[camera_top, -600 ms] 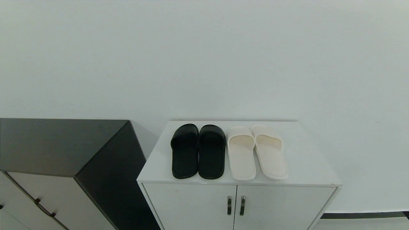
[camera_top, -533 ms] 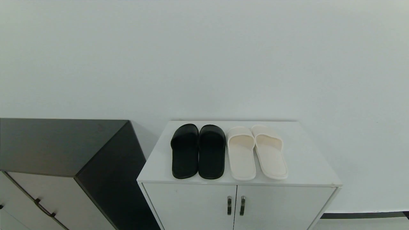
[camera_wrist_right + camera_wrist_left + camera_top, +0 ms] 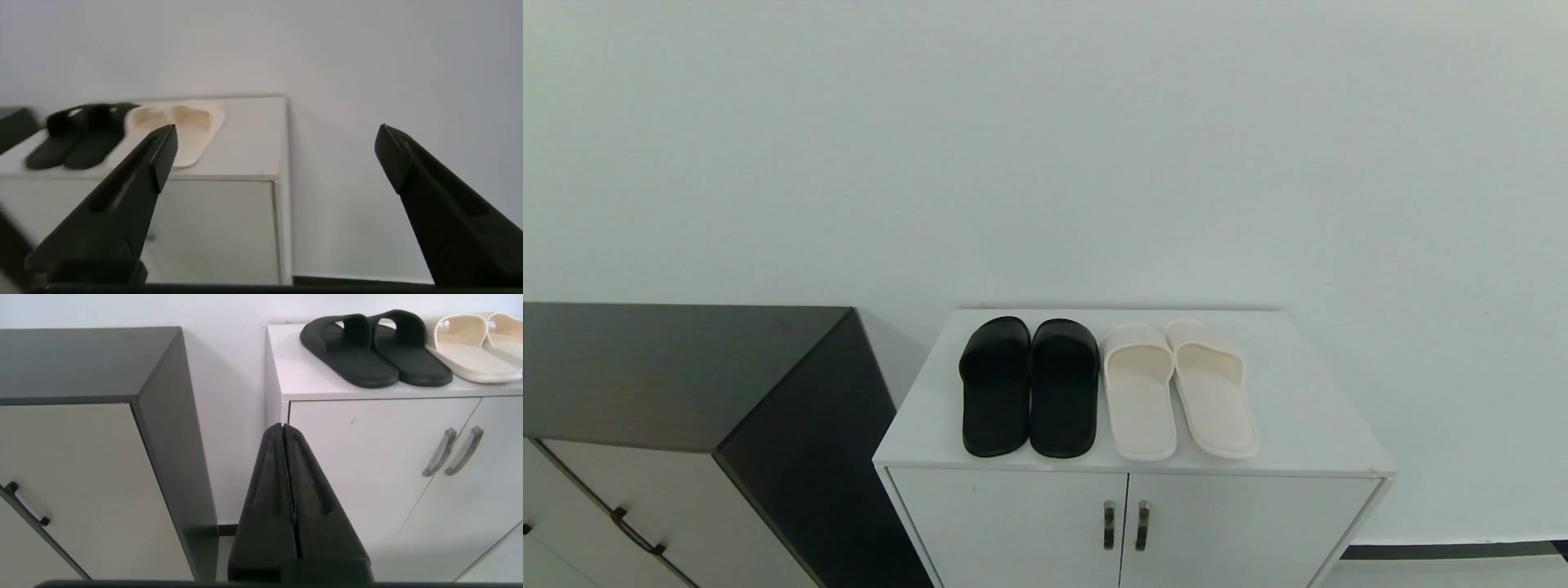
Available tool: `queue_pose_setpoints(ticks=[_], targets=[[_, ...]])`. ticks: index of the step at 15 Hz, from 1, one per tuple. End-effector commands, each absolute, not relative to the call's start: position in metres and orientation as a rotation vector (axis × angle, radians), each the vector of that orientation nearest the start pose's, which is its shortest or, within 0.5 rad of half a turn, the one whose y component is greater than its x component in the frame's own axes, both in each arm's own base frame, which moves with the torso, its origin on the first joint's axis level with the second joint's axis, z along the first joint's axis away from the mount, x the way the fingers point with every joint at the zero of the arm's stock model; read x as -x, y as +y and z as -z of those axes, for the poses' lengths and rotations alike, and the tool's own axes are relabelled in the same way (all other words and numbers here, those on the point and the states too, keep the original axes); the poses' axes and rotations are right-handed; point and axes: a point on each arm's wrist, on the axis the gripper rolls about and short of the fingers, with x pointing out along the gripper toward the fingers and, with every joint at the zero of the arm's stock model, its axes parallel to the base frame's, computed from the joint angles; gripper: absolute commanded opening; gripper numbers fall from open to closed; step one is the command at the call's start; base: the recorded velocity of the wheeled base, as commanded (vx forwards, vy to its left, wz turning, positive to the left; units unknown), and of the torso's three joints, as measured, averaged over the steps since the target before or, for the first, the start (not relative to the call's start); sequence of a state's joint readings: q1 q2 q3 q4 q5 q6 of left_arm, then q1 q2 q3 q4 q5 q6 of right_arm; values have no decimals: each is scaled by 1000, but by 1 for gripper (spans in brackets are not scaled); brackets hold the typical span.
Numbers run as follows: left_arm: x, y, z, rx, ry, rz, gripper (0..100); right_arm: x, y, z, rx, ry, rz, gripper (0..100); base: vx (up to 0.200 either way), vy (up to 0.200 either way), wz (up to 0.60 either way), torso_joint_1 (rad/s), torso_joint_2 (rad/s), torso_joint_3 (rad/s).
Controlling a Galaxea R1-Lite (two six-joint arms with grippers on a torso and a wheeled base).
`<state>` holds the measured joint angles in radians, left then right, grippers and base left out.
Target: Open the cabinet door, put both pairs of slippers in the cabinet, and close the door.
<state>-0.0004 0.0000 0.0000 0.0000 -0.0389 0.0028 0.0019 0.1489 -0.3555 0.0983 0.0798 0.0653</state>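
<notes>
White cabinet (image 3: 1307, 425) cropped below handles (image 3: 1108, 524)

Two pairs of slippers are sitting on top of the cabinet (image 3: 1307, 425), the left pair (image 3: 1013, 392) just beside the right pair (image 3: 1143, 400), toes pointing toward the wall (image 3: 1045, 163) behind. Below, two handles (image 3: 1143, 524) are sitting side by side where the doors (image 3: 1013, 523) are meeting. A second cabinet (image 3: 670, 367) is standing just to the left.

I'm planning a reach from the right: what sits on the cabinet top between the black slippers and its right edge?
The cream slippers, right beside the black slippers; past them the cabinet top is bare, as the head view shows.
</notes>
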Motion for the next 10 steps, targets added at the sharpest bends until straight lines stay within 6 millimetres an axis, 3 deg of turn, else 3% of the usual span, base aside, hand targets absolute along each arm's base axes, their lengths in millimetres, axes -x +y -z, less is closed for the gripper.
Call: queue_pose_setpoints(ticks=[1, 4, 5, 6, 10], targets=[[23, -1, -76, -3, 1, 41, 0, -23, 6, -173, -91, 267, -264, 100, 0, 0, 0, 0, 0, 0], [23, -1, -76, -8, 1, 41, 0, -60, 16, -179, -81, 329, -400, 100, 0, 0, 0, 0, 0, 0], [23, -1, -76, -8, 1, 41, 0, -62, 17, -179, -80, 336, -414, 100, 0, 0, 0, 0, 0, 0], [23, -1, -76, -8, 1, 41, 0, -79, 29, -180, -73, 405, -448, 100, 0, 0, 0, 0, 0, 0], [23, -1, -76, -8, 1, 41, 0, -108, 87, -194, -117, 433, -404, 100, 0, 0, 0, 0, 0, 0]])
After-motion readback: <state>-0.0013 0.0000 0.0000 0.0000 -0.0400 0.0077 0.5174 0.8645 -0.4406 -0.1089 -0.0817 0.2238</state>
